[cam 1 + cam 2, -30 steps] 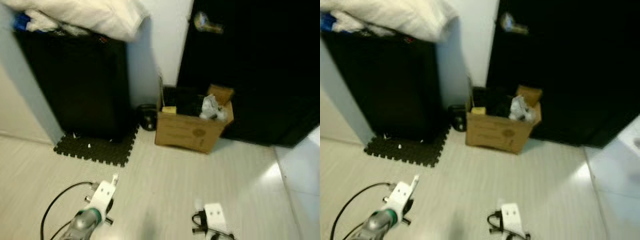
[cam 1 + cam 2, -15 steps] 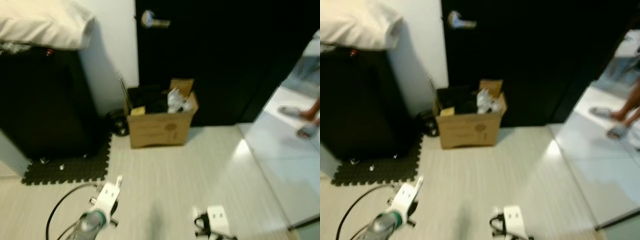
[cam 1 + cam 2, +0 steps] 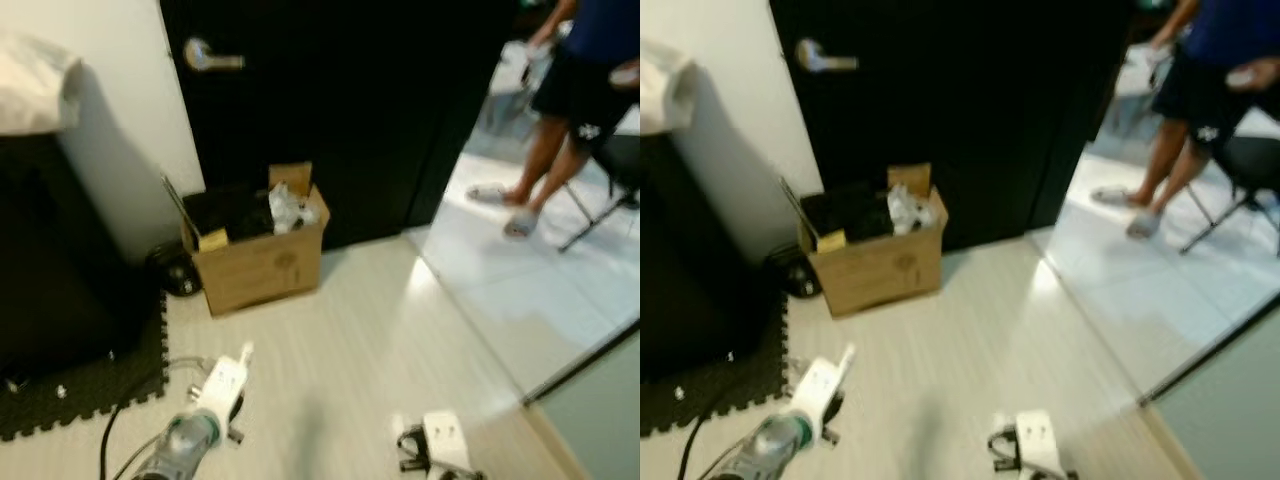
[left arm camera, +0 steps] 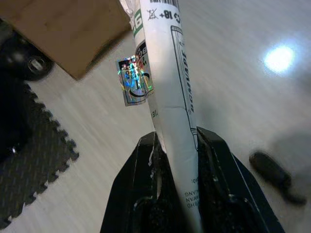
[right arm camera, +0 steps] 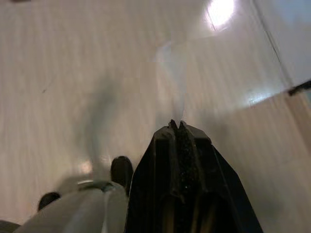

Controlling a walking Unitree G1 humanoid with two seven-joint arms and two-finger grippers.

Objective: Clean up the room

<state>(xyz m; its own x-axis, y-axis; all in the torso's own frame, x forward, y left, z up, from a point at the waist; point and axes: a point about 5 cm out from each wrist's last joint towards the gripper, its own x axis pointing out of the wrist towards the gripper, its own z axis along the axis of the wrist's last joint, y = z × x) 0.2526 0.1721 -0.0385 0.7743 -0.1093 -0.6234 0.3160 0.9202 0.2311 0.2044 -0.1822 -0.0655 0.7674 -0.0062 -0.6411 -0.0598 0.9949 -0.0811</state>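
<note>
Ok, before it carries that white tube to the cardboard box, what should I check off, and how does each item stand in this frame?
1. Left gripper grip on the white tube: ok, fingers clamp its sides.
2. Right gripper free: not ok, shut on a thin piece of clear plastic, pointing at bare floor.
3. Cardboard box open on top: ok, though already holding dark items and crumpled white paper.
4. Floor path to the box: ok, light floor bare between them.
5. Person in the doorway: ok for now, standing apart on the tiles.
6. Picture sharpness for aiming: not ok, head views blurred.
</note>
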